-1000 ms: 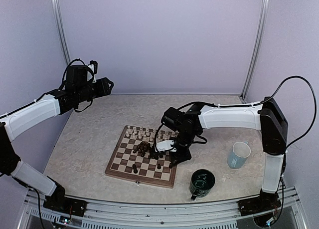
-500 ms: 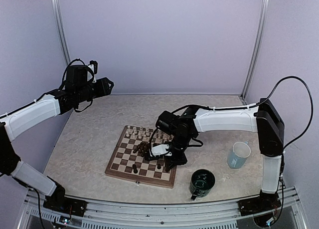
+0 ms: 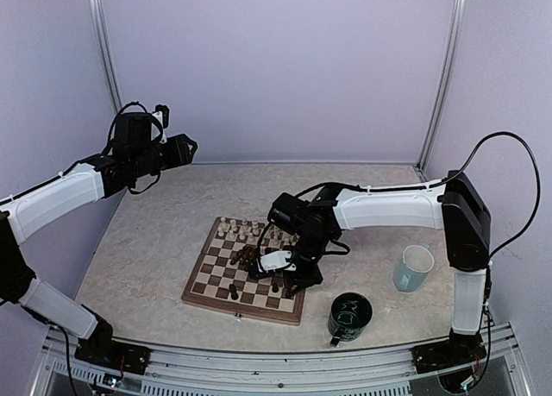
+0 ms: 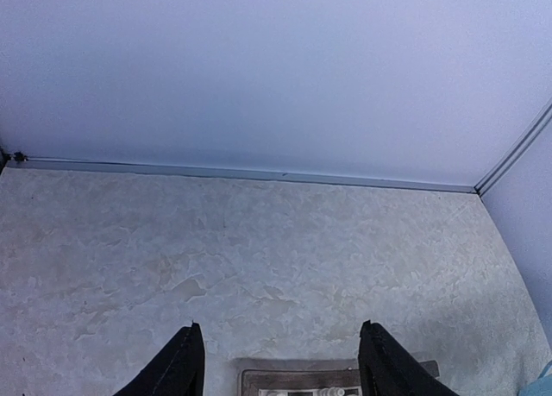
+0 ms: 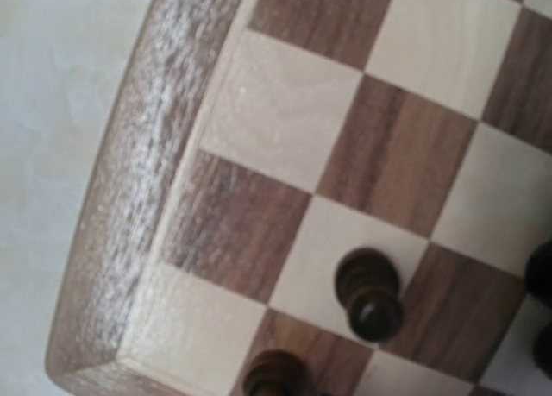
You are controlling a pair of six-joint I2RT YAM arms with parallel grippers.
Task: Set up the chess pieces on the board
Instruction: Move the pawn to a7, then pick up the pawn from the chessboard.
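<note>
1. Our right gripper (image 3: 291, 273) hovers over the board's (image 3: 242, 304) near-right corner, among dark chess pieces (image 5: 369, 294); we cannot tell its finger state.
2. Our left gripper (image 4: 279, 329) hangs raised, fingers apart.
3. Next, we judge, a piece needs centring on its square.

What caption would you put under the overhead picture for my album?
Right arm's end effector low over the chessboard among dark pieces; left arm raised aside; dark mug and pale mug nearby.
</note>
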